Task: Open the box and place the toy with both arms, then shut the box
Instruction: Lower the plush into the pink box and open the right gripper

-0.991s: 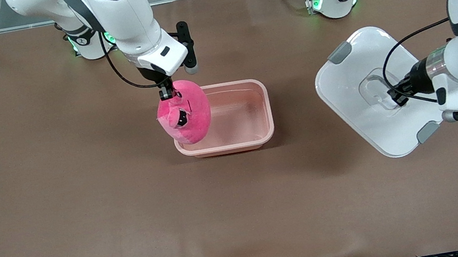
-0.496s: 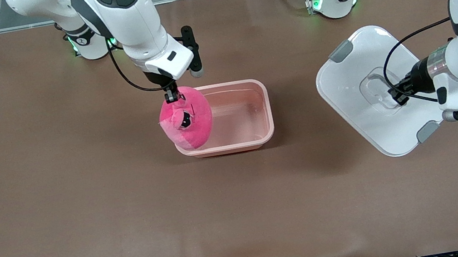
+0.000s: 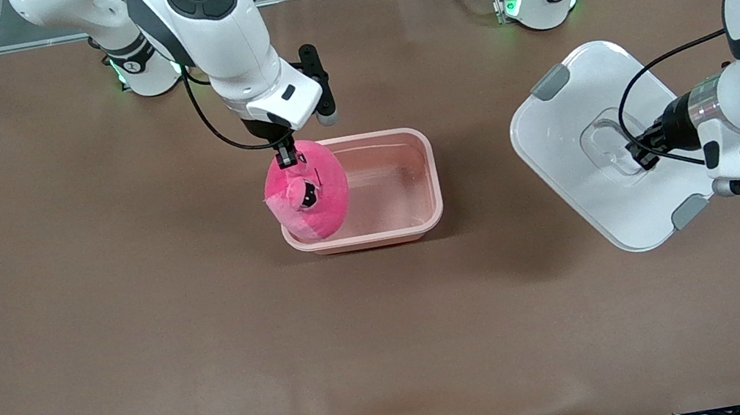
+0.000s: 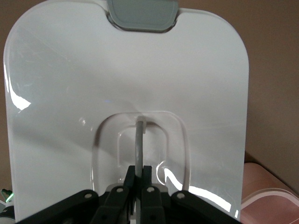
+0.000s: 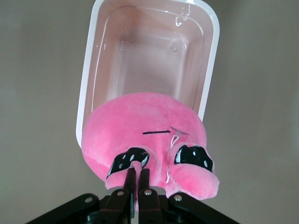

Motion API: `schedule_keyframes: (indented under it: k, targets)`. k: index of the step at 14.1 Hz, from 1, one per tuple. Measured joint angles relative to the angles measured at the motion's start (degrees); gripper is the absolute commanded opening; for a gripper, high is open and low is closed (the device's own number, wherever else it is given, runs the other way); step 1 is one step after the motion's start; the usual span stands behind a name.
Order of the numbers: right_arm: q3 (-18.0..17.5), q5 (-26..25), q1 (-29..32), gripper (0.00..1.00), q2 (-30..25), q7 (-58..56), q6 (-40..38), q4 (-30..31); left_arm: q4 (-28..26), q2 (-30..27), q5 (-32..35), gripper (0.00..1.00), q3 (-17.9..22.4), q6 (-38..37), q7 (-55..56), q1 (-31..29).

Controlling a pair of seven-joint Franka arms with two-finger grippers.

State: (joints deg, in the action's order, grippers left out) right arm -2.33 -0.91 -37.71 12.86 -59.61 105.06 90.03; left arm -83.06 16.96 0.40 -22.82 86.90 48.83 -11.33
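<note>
The pale pink box stands open in the middle of the table. The bright pink toy hangs over the box's end toward the right arm's end of the table, with my right gripper shut on a small bump at its top. In the right wrist view the toy covers one end of the box below my right gripper. The white lid is held tilted over the table, toward the left arm's end. My left gripper is shut on its clear centre handle, and left gripper pinches it.
Two grey clips sit at the lid's ends. The brown table mat spreads around the box. The arm bases stand along the table edge farthest from the front camera.
The right arm has carried the toy toward the box, so it hangs more over the box's end. The lid and left arm have barely shifted.
</note>
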Motion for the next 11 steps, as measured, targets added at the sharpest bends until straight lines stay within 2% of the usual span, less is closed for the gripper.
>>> schedule_keyframes:
  k: [1, 2, 11]
  targets:
    - [0.02, -0.01, 0.0, 0.75, 0.0, -0.02, 0.01, 0.0, 0.0, 0.0, 0.0, 0.0, 0.0, 0.0, 0.0, 0.0]
    - [0.04, -0.02, 0.0, 1.0, 0.0, -0.05, 0.03, 0.0, -0.01, 0.0, 0.0, 0.0, 0.0, 0.0, 0.0, 0.0]
    - [0.99, -0.12, 0.33, 1.0, 0.0, -0.07, -0.06, -0.01, -0.01, 0.0, 0.0, 0.0, -0.03, 0.0, 0.0, 0.01]
